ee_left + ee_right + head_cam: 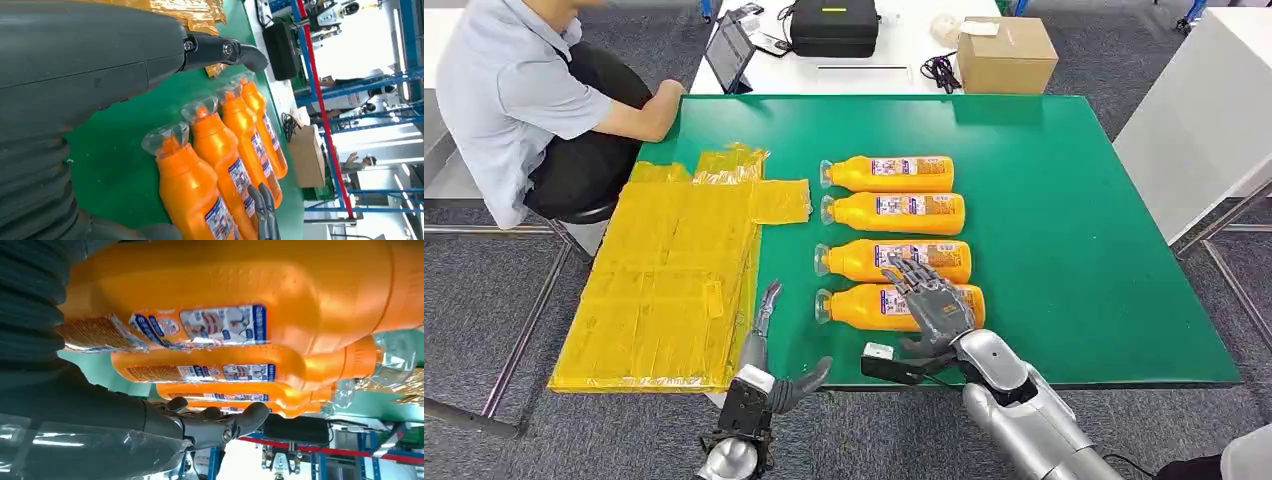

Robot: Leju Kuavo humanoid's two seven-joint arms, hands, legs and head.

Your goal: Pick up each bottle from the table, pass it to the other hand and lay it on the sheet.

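**A:** Where did the bottles sit at that moment?

**B:** Four orange bottles lay in a row on the green worktop [1064,250], all on their sides, caps pointing toward the yellow sheet [669,290]. The nearest orange bottle [869,306] was the one closest to the robot, just beside the sheet's near edge with a strip of green between them.

**A:** And the hands?

**B:** The right robot hand [932,300] hovered over the label end of that nearest bottle, fingers apart and holding nothing. I couldn't tell whether it touched the plastic. The left robot hand [769,360] waited at the worktop's front edge, between the sheet and the bottle's cap, also spread and holding nothing.

**A:** So which way did the bottle lie from the right hand?

**B:** Directly under it. Its long axis ran side to side, from the sheet toward the far side of the worktop, and the fingers crossed it at a slant. I'd judge the right hand only needed to drop and wrap around the body.

**A:** And the pass?

**B:** The cap end pointed at the left hand, which was the nearer one to the sheet, so it looked well placed to receive.
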